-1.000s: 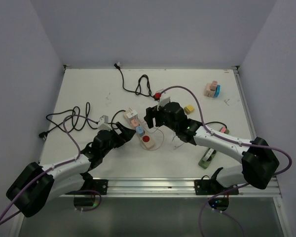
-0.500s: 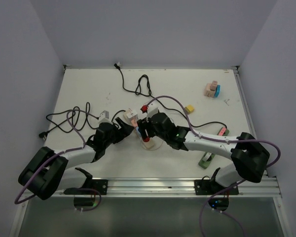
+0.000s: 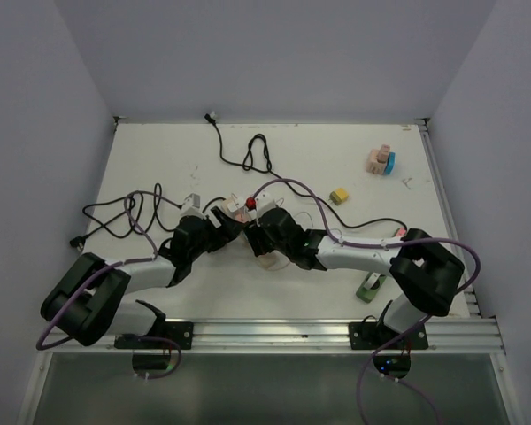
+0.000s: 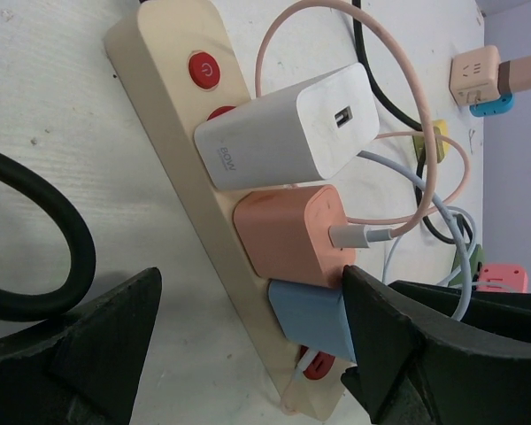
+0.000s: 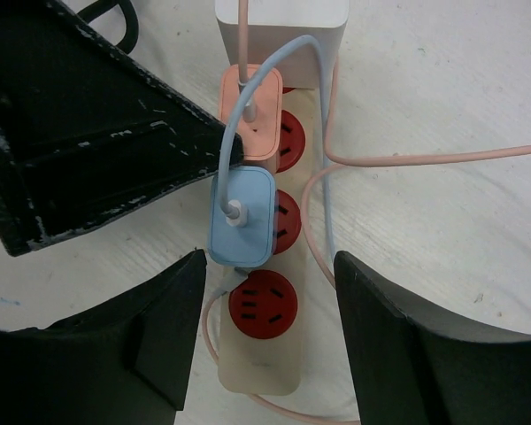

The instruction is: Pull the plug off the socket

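So far nothing has come out. On the worktop (image 3: 159, 159) the power strip (image 4: 212, 226) lies beneath both my hands. My left hand (image 4: 248, 283) is released and empty, straddling the strip. My right hand (image 5: 270, 258) is equally released. The white charger (image 4: 288, 128), pink plug (image 4: 292, 235) and blue plug (image 5: 242, 217) all sit seated, the blue one between my right fingers. Clenching and pulling remain, I judge.

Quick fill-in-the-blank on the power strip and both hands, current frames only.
The power strip holds ____ chargers. The middle charger is ____. The uncovered end socket beside the blue charger is ____. The left hand and right hand are both ____.
Missing: three; pink; red; open.
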### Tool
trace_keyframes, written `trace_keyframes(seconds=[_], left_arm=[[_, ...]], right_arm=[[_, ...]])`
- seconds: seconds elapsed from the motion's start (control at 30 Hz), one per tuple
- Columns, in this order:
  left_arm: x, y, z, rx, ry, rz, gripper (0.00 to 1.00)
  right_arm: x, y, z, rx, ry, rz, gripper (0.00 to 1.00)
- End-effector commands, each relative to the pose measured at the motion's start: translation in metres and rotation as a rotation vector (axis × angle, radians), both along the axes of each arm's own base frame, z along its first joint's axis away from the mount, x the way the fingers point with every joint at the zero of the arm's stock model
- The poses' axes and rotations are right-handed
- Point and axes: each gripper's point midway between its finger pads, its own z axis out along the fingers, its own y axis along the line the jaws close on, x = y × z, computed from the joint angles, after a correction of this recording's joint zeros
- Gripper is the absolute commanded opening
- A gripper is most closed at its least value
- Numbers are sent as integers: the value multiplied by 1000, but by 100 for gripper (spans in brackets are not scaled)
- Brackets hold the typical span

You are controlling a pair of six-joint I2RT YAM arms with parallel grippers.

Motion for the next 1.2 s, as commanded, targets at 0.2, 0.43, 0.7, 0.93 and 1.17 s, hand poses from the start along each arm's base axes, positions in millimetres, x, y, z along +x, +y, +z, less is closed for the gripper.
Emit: trace_keyframes(seconds=[0.2,0.43,0.7,0.93,1.17], left_arm=[[25,-12,18,-18,-86,-33,84],[26,-9,15,-15,-82,-24,81],[27,-5,15,-21,-94,-10,75],[27,-1,21,-35,-120,2,73],[29,0,25,-39,-147,0,72]], right_arm=[[8,21,18,42,-46,16,63],[15,28,16,39,-59,6,59],[22,28,1,14,-68,-22,31],[16,16,-9,-16,-67,-3,0],[9,14,-12,-1,-46,41,0]])
